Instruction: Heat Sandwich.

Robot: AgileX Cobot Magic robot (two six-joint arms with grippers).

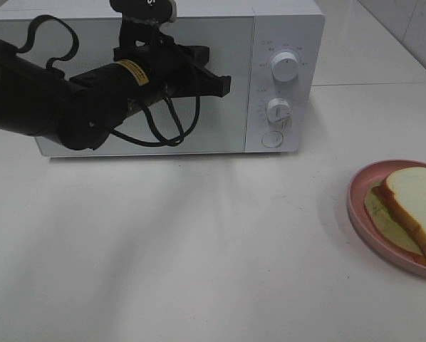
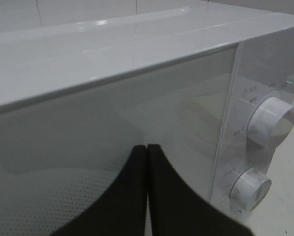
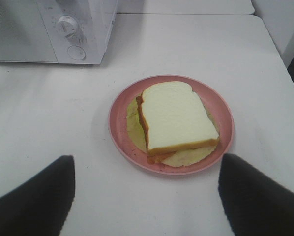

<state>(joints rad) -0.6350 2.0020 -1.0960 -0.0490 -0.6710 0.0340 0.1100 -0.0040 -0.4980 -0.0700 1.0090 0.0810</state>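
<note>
Sandwich [image 3: 176,118] flat on pink plate [image 3: 122,129], on white table [image 1: 199,249], well apart from microwave [image 1: 220,114], off its dial side. Microwave door shut. Right gripper [image 3: 146,196] back on near side of plate, fingers [image 3: 39,196] spread wide, touching nothing. Left gripper [image 2: 147,191] close before microwave door, near upper dial [image 2: 272,120], fingers [image 2: 122,196] pressed together, holding nothing.

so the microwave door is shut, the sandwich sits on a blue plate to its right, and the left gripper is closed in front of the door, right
Not quite: the plate is pink, not blue, as the right wrist view shows clearly. The rest holds: the microwave door is shut, the sandwich sits on the plate to its right, and the left gripper is closed in front of the door.
</note>
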